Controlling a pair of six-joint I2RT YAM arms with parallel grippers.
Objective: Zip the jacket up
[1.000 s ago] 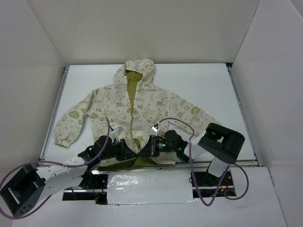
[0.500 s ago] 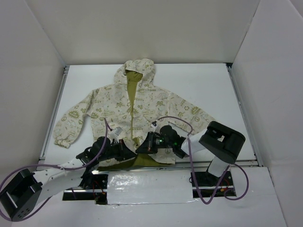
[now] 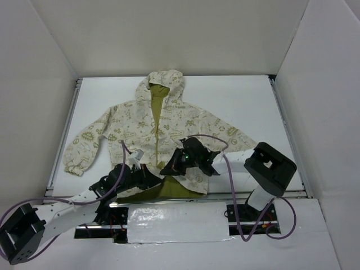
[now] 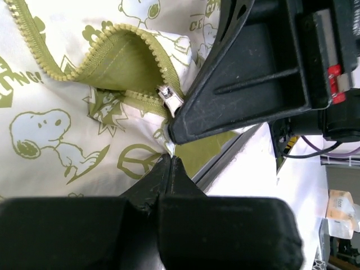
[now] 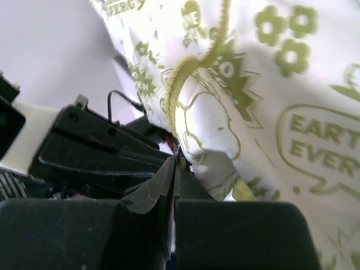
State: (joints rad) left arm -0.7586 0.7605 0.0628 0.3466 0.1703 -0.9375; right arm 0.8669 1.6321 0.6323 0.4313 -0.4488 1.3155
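The left gripper (image 3: 156,179) lies low at the near edge of the bench (image 3: 247,101). Its jaws are drawn tight together on the bottom hem of the jacket (image 3: 169,121). In the left wrist view its fingertips (image 4: 153,179) meet with a nip of cream fabric between them. Just beyond those tips the jacket front gapes, showing olive lining (image 4: 115,59). The metal slider (image 4: 169,99) sits at the foot of that gap, right beside the tip of the right gripper (image 3: 166,168).

The rest of the jacket spreads flat on the bench, away from both grippers. Its sleeves reach out to either side and the hood (image 3: 165,79) is at the far end.

The right gripper sits just beside the left one, tip close to tip. It is likewise narrowed to nothing, and its fingers (image 5: 160,180) are closed at the zipper line. A curve of zipper teeth (image 5: 220,28) runs away ahead of them. Whether they pinch the slider's tab or only cloth cannot be told.
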